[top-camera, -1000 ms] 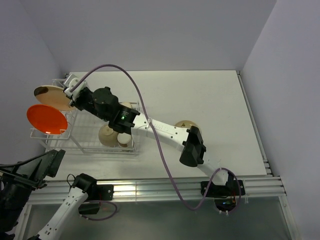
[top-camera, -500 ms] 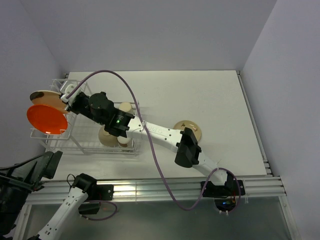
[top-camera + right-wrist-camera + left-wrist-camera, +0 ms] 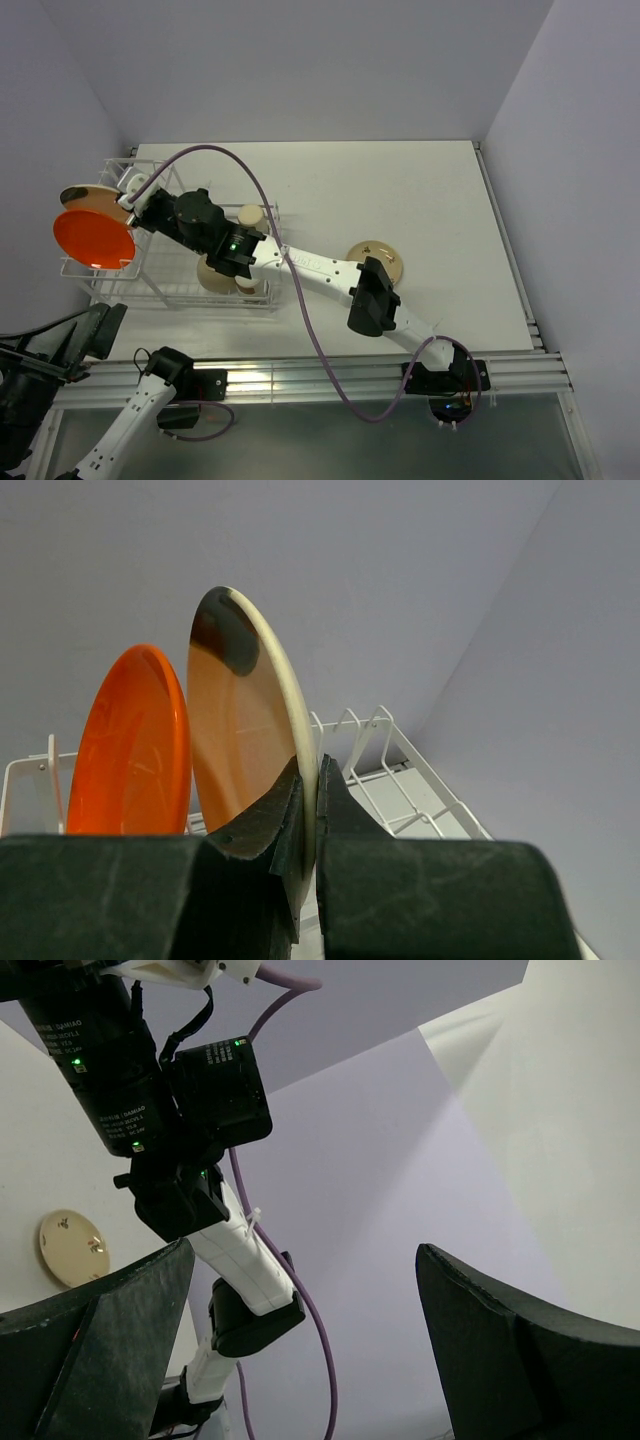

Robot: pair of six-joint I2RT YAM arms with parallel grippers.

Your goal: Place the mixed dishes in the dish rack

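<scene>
**Top view.** Bright, even, diffuse light from above. The white table (image 3: 400, 190) is rendered close to overexposure and the walls are tinted lavender. Faint, soft shadows are cast beneath the right arm (image 3: 320, 265). Glare is noted on the aluminium rail (image 3: 250, 378), bottom centre. Focus is sharp throughout.

**Left wrist view.** The left gripper fingers (image 3: 90, 1360) are rendered dark and soft at the lower corners. A bright cream patch is seen upper right, against shaded violet.

**Right wrist view.** The right gripper fingers (image 3: 430, 900) are blurred and near black along the bottom. A soft sheen is recorded on the orange plate (image 3: 135, 740) and the cream shallow dish (image 3: 240, 730).
</scene>
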